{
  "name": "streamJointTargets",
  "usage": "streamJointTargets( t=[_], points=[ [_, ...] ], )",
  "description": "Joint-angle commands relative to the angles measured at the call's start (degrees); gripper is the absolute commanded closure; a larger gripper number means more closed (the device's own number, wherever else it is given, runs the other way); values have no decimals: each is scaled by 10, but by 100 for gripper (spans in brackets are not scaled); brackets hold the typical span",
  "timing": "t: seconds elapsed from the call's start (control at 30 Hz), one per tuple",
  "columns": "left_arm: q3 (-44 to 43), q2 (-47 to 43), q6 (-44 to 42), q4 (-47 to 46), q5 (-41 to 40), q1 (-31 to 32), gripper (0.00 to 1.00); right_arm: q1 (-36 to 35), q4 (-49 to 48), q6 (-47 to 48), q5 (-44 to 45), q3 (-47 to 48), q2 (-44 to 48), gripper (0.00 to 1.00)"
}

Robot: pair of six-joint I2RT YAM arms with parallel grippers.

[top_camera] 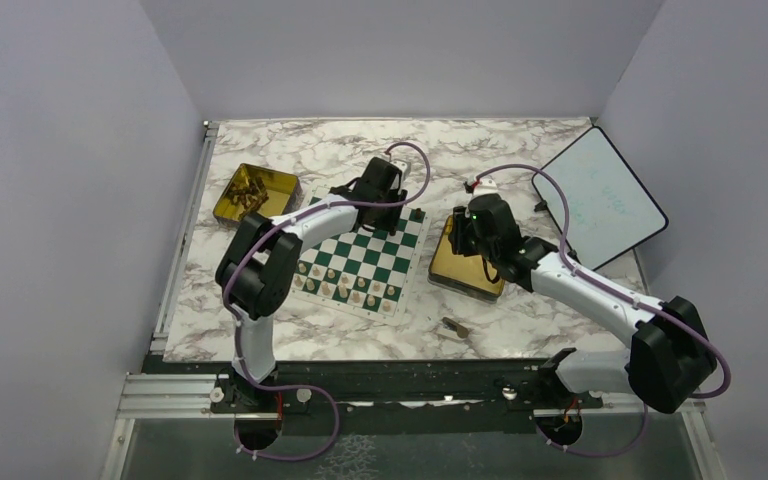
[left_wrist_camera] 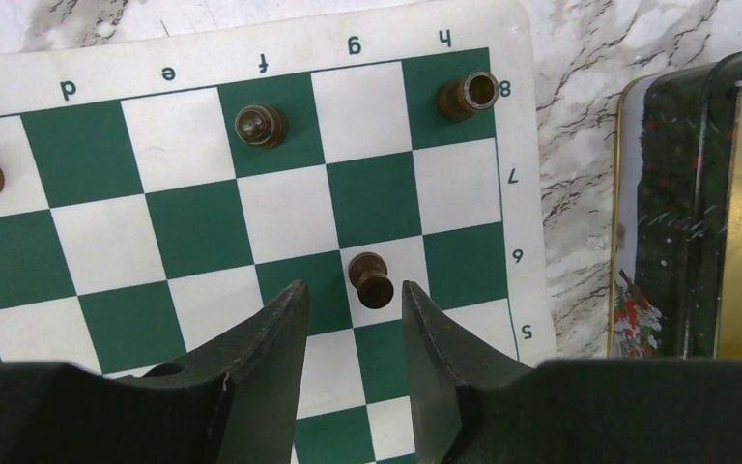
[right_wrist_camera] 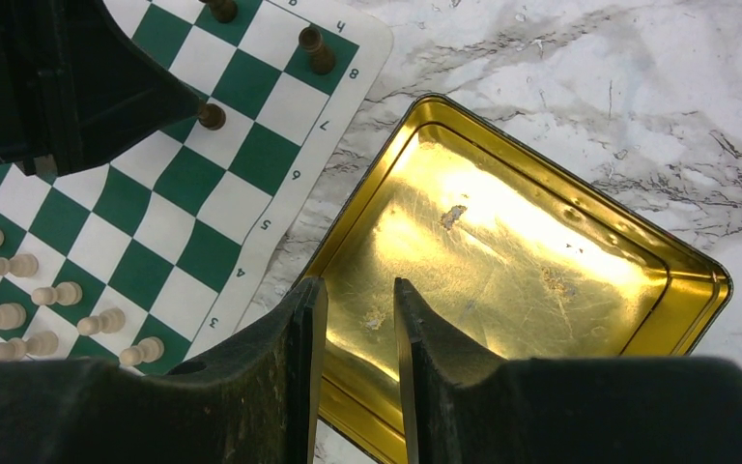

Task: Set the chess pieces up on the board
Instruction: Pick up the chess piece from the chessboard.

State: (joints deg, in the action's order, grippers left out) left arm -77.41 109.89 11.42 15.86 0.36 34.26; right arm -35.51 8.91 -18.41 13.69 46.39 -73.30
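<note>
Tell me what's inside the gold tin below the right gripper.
In the gold tin only a bare, scuffed floor shows, no pieces. The right gripper hides its near corner.

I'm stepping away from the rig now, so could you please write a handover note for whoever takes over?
Left gripper: jaws open either side of a dark pawn standing on the board; not clamped.
Right gripper: open, empty, above the empty gold tin.
Done: pale pieces in the near rows; dark rook on h8, few others on that rank.
Left: dark pieces in the far-left tin; one stray object lying on the table.
</note>
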Motion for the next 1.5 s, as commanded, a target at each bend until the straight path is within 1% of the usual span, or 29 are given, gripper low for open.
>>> streamJointTargets(
  t=[0.0,0.63,0.8,1.0,1.27,1.47],
  points=[
    [-17,17,4,-12,-21,4,59,3,-17,-4,13,-9,17,64],
    [-21,33,-4,-24,-4,5,68,3,-21,-5,8,-12,14,64],
    [-20,34,-5,-23,-4,6,69,3,-22,-5,8,-11,13,64],
    [-19,40,-3,-23,18,6,70,3,-24,-6,6,-13,14,64],
    [-21,33,-6,-22,10,6,79,3,-23,-7,5,-15,15,64],
    [-23,16,-2,-13,5,6,81,3,-25,-13,-11,-16,17,63]
  ],
)
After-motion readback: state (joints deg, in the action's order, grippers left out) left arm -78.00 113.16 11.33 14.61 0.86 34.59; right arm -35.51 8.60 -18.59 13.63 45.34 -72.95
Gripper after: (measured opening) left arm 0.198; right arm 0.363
